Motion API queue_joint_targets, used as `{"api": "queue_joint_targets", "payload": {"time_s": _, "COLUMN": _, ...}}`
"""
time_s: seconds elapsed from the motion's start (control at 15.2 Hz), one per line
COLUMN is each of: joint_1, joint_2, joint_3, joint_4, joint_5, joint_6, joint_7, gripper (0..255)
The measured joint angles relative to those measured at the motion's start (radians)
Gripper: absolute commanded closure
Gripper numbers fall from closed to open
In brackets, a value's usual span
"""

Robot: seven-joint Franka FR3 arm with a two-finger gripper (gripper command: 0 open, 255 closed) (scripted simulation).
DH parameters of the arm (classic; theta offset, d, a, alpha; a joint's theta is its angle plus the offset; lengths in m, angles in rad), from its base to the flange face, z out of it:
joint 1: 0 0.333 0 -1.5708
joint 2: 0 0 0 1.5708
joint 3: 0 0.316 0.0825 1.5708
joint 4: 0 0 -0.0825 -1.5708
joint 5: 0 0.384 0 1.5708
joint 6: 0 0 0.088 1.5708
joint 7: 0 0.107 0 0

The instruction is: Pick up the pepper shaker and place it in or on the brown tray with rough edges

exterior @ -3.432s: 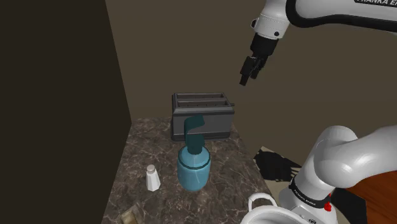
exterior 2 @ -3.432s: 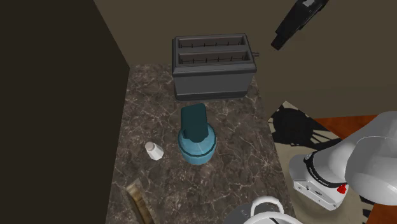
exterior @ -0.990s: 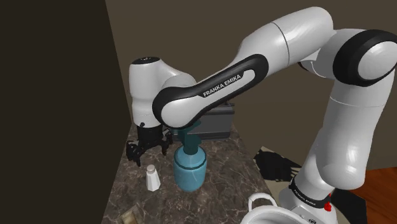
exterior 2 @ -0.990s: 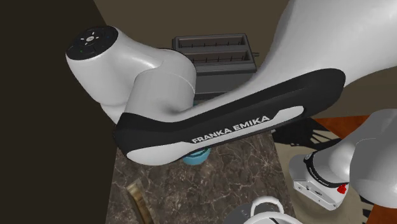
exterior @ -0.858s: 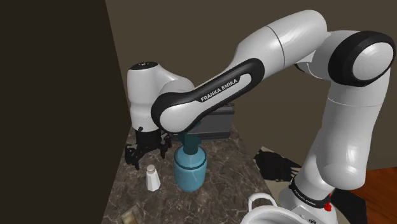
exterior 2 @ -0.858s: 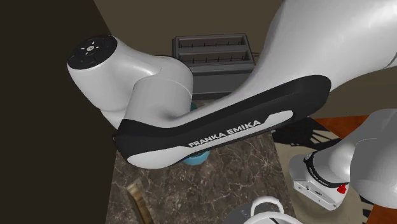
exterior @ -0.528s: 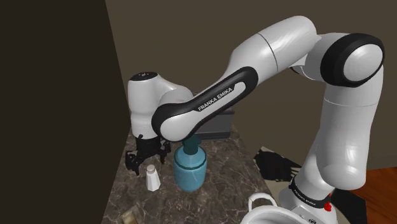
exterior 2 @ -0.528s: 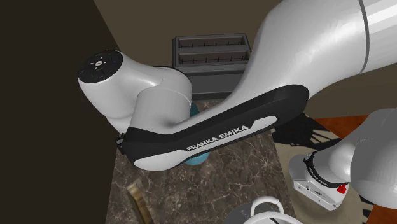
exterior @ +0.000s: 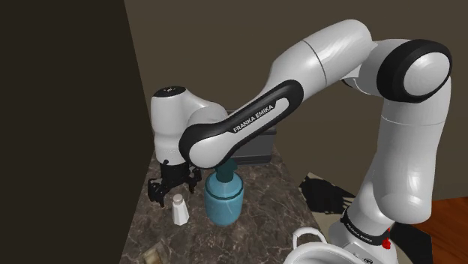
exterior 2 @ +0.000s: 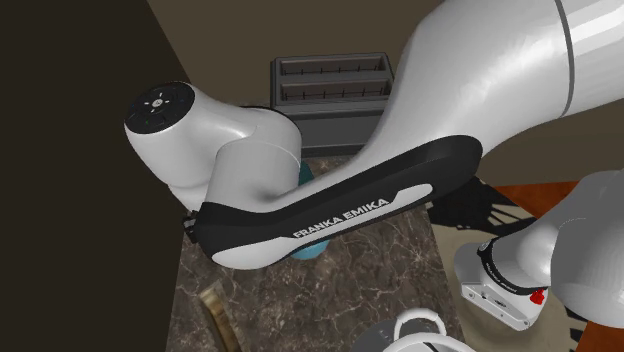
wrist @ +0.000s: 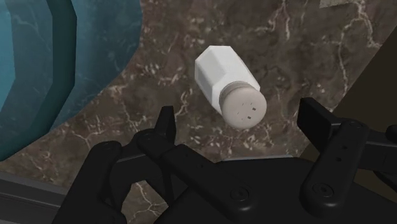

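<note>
The pepper shaker (exterior: 179, 209) is a small white jar with a grey perforated cap, standing upright on the dark marble counter (exterior: 262, 202). My black gripper (exterior: 171, 193) hangs open just above and slightly behind it. Seen from the wrist, the shaker (wrist: 228, 86) lies just beyond the gripper (wrist: 240, 119), and the fingers stand wide apart without touching it. The brown tray with rough edges (exterior: 154, 255) lies at the counter's near edge, and in the second exterior view the tray (exterior 2: 215, 310) shows below the forearm. The arm hides the shaker in that view.
A teal jug (exterior: 225, 199) stands close beside the shaker, and it (wrist: 51, 63) is close to one finger. A grey toaster (exterior 2: 335, 85) sits at the back. A white pot (exterior: 311, 244) is at the front. A dark wall (exterior: 67, 127) borders the counter.
The arm swung down from above the toaster to the shaker. Over the last second the gripper lowered a little towards it, then held still, open throughout.
</note>
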Motion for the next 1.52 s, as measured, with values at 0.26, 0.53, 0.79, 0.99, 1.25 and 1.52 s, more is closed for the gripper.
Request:
{"api": "queue_joint_targets", "payload": {"time_s": 0.26, "joint_1": 0.000, "joint_2": 0.000, "joint_3": 0.000, "joint_4": 0.000, "joint_5": 0.000, "joint_6": 0.000, "joint_7": 0.000, "gripper": 255}}
{"api": "queue_joint_targets", "payload": {"time_s": 0.53, "joint_1": 0.000, "joint_2": 0.000, "joint_3": 0.000, "joint_4": 0.001, "joint_5": 0.000, "joint_6": 0.000, "joint_7": 0.000, "gripper": 255}}
{"api": "queue_joint_targets", "payload": {"time_s": 0.79, "joint_1": -0.002, "joint_2": -0.008, "joint_3": 0.002, "joint_4": 0.007, "joint_5": 0.005, "joint_6": -0.014, "joint_7": -0.003, "gripper": 255}}
{"api": "queue_joint_targets", "payload": {"time_s": 0.99, "joint_1": -0.006, "joint_2": -0.025, "joint_3": 0.006, "joint_4": 0.024, "joint_5": 0.016, "joint_6": -0.045, "joint_7": -0.009, "gripper": 255}}
{"api": "queue_joint_targets", "payload": {"time_s": 1.25, "joint_1": -0.012, "joint_2": -0.050, "joint_3": 0.012, "joint_4": 0.051, "joint_5": 0.033, "joint_6": -0.093, "joint_7": -0.019, "gripper": 255}}
{"api": "queue_joint_targets", "payload": {"time_s": 1.52, "joint_1": -0.015, "joint_2": -0.068, "joint_3": 0.015, "joint_4": 0.085, "joint_5": 0.045, "joint_6": -0.143, "joint_7": -0.025, "gripper": 255}}
